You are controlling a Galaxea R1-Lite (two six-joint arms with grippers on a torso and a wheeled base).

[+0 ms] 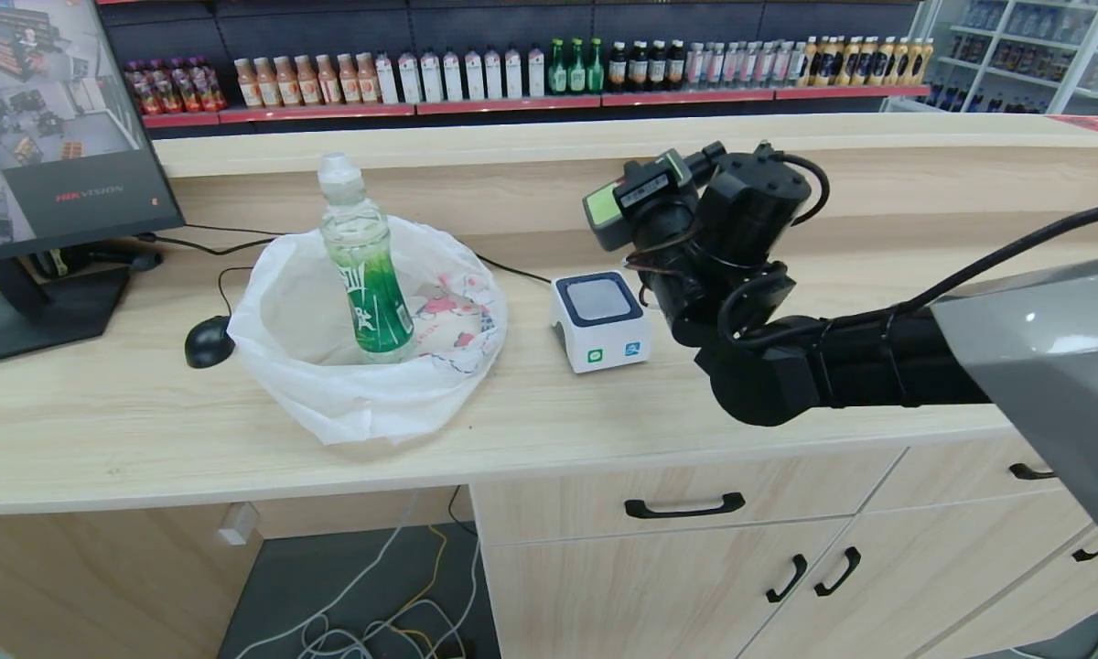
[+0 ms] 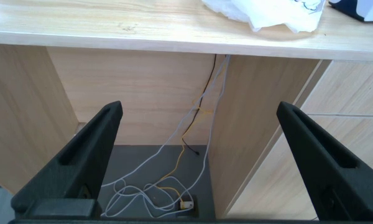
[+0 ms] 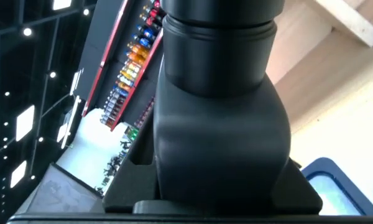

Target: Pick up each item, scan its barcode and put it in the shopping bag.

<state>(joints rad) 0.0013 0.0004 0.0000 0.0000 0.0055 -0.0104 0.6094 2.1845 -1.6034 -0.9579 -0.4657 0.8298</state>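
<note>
The shopping bag [image 2: 267, 15] is cut off at the left wrist view's edge, and the scanner [image 2: 368, 7] shows just 1 corner there. In the head view the monitor [image 1: 46, 119] runs off the left edge. The mouse [image 1: 207, 343] sits just left of the bag, and the shelf bottles [image 1: 531, 69] are too small to identify.

Left gripper [image 2: 200, 115] hung low, both black fingers [image 2: 90, 155] spread wide apart, nothing held between them. Right arm [image 1: 878, 357] came in from the right, forearm about level, its wrist [image 1: 723, 238] folded steeply upward and turned back toward the left.
</note>
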